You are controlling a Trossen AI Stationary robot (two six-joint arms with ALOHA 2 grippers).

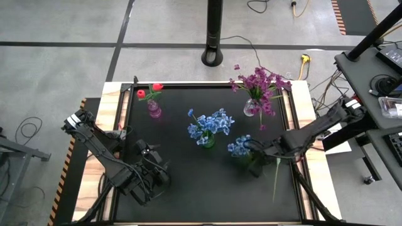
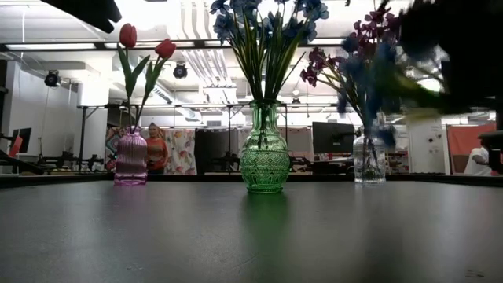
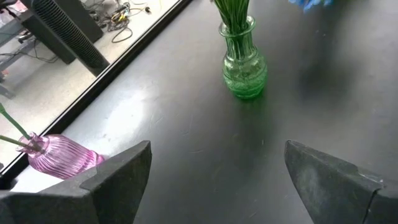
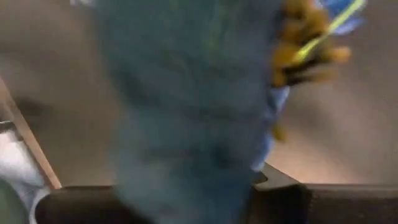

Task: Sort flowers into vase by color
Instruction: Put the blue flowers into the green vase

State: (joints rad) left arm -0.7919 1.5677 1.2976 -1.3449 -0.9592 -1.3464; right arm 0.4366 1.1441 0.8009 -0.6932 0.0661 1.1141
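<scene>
High view: black surface (image 1: 188, 188) fills the middle w/ light wood strips at both sides; left arm sits at the near-left, right arm reaches in from the right edge.

Left end effector (image 1: 152, 168) hangs over the near-left part of the surface, fingers spread wide, nothing between them; left wrist view confirms bare mat between the two dark fingers (image 3: 118, 180).

Right end effector (image 1: 256, 164) is at the near-right part of the surface, closed tight on a blue flower (image 1: 239, 146). Its bloom lies toward the centre from the end effector, green stem (image 1: 277, 179) trailing out the other side toward the near edge. Right wrist view is almost all blue bloom (image 4: 186, 112), very close and blurred, so the contact point itself can't be made out there.

Purple-magenta sprays (image 1: 260, 85) stand in a clear vase (image 1: 250, 108) at the far right, biggest bunch on the surface.

Blue blooms (image 1: 210, 124) stand in a green vase (image 1: 207, 142) at centre, just left of the held flower but apart from it.

Red tulips (image 1: 149, 90), two buds, stand in a pink vase (image 1: 154, 111) at the far left.

Low view: all 3 vases upright in a row, pink, green, clear; person in an orange top (image 2: 155, 149) far behind in the room.
</scene>
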